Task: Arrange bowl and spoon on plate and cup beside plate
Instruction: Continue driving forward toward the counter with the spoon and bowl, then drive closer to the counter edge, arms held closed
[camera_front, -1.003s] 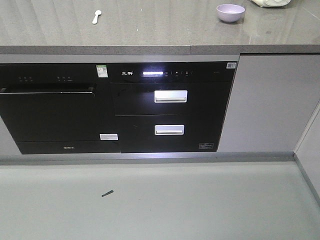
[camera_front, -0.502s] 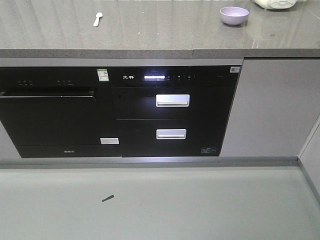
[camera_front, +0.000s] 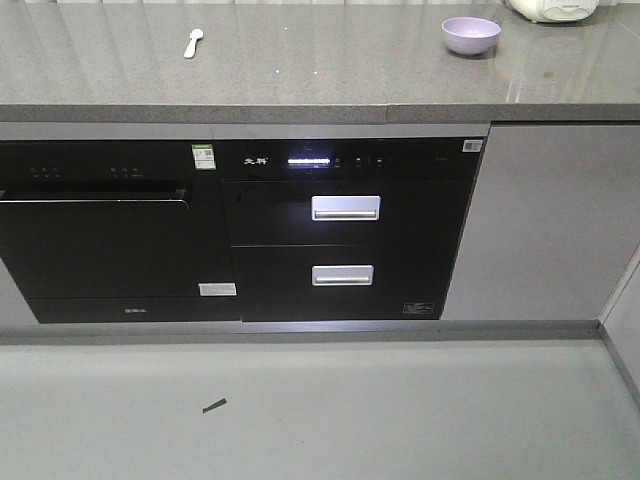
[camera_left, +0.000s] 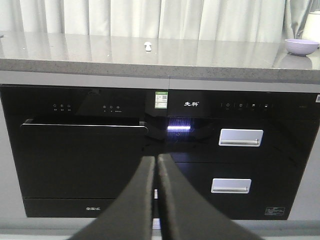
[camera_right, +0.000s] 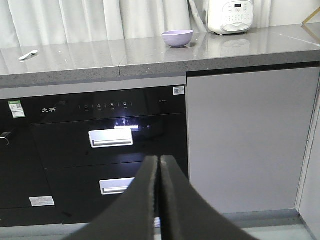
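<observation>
**Both grippers empty, short of the counter**

The left gripper (camera_left: 156, 158) and right gripper (camera_right: 159, 158) hang closed on nothing, facing the black appliance fronts (camera_front: 340, 270). On the counter (camera_front: 300, 75), the spoon (camera_front: 193, 41) lies well apart from the bowl (camera_front: 471, 35). Plate and cup are out of view. This looks like the approach step. Next: close in and open a gripper.

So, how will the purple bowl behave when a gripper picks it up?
The bowl looks small, so probably light. Its glossy round wall may slip in a pinch. Upright on the flat counter, it should slide, not roll.

one bowl (camera_front: 471, 34), one spoon (camera_front: 193, 42), one rice cooker (camera_right: 232, 15)
</observation>
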